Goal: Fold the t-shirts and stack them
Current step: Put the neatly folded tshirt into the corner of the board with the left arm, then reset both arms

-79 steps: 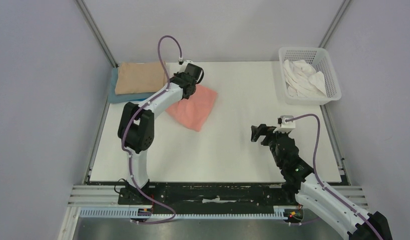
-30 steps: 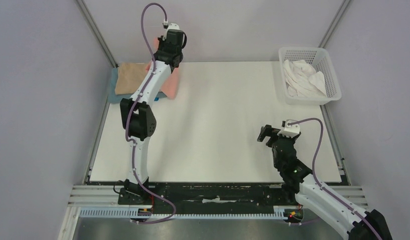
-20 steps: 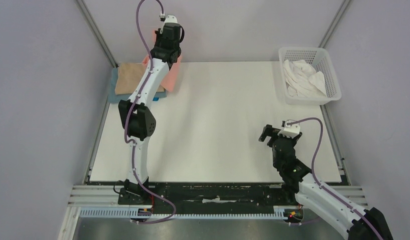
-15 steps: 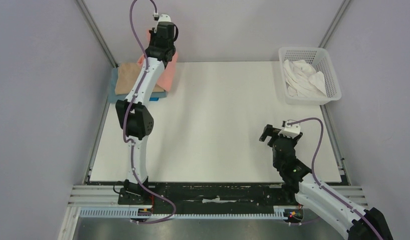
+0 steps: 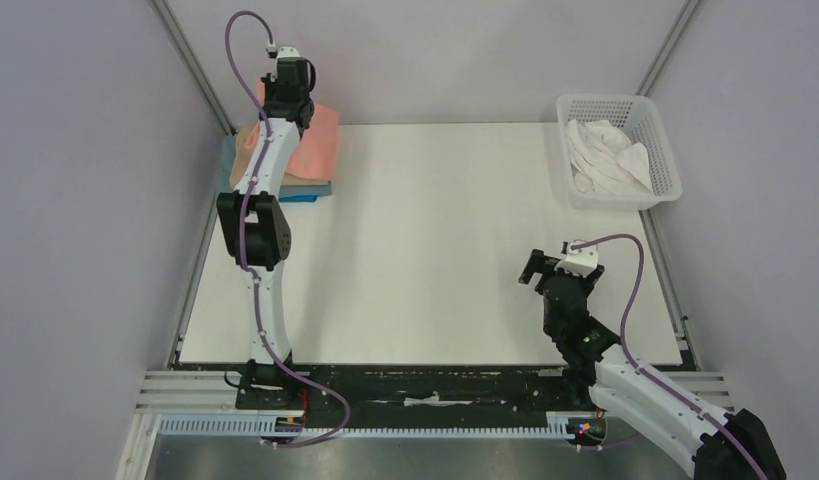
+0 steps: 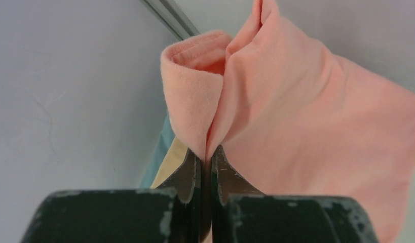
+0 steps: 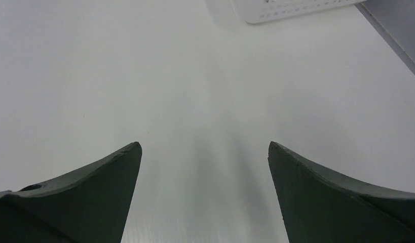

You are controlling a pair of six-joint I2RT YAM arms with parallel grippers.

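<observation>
Left claw (image 6: 205, 157): pressed together on a bunched fold of the salmon-pink t-shirt (image 6: 306, 116); the cloth bulges out just above the tips.
Salmon-pink t-shirt: lifted, hanging from that pinch above the tan t-shirt (image 5: 245, 140). Its loose body trails down over the tan shirt's right side. I cannot tell whether the low hem already touches.
Tan t-shirt: folded flat at the far left corner of the desk (image 5: 435, 250), lying on the blue t-shirt (image 5: 307, 192), whose edge shows along the tan shirt's near side.
Relation that counts: from the wrist, strips of tan and blue show below and left of the tips, while the pink cloth hangs off to the right. Its long axis runs from the pinch down toward the tan shirt's near-right corner, so I'd judge the load sits a little right of square.
Next move, as I read it: lower and ease leftward before letting go, or the pink shirt may overhang the tan one.
Right claw (image 7: 205, 167): spread wide, holding nothing, over bare desk well apart from the tan shirt, toward the near right.
White t-shirt (image 5: 605, 155): crumpled in the mesh basket (image 5: 668, 165), straight across the desk from the tan shirt; the right arm is nearer it.
</observation>
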